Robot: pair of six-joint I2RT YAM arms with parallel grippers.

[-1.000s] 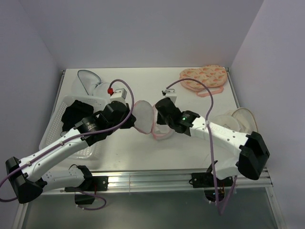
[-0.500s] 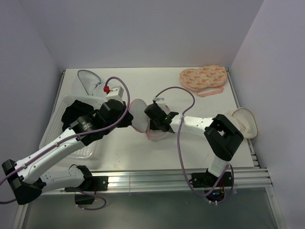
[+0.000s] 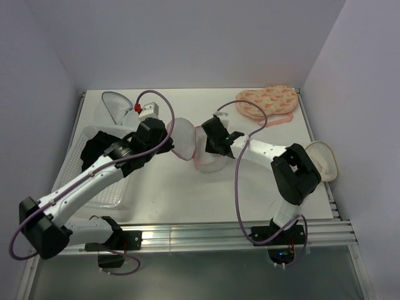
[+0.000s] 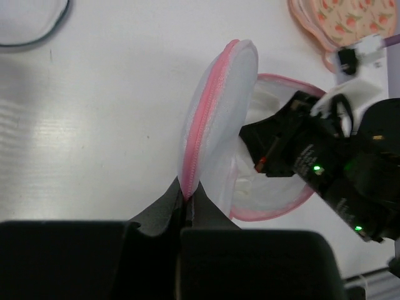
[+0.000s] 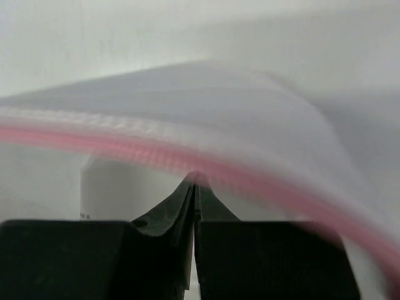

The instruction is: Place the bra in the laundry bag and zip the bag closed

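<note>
Left jaws and right jaws are both clamped on the pink rim of the laundry bag (image 4: 219, 119), spreading it open mid-worktop (image 3: 187, 194). Bra (image 3: 92, 150) sits in the white basket (image 3: 109, 194) off left, so I reckon one arm needs to let go and fetch it.

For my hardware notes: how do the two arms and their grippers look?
Left arm and right arm: white links, black joints, a purple cable each. Left gripper and right gripper: black fingers. Red cap at the left wrist, green lights on the right.
</note>
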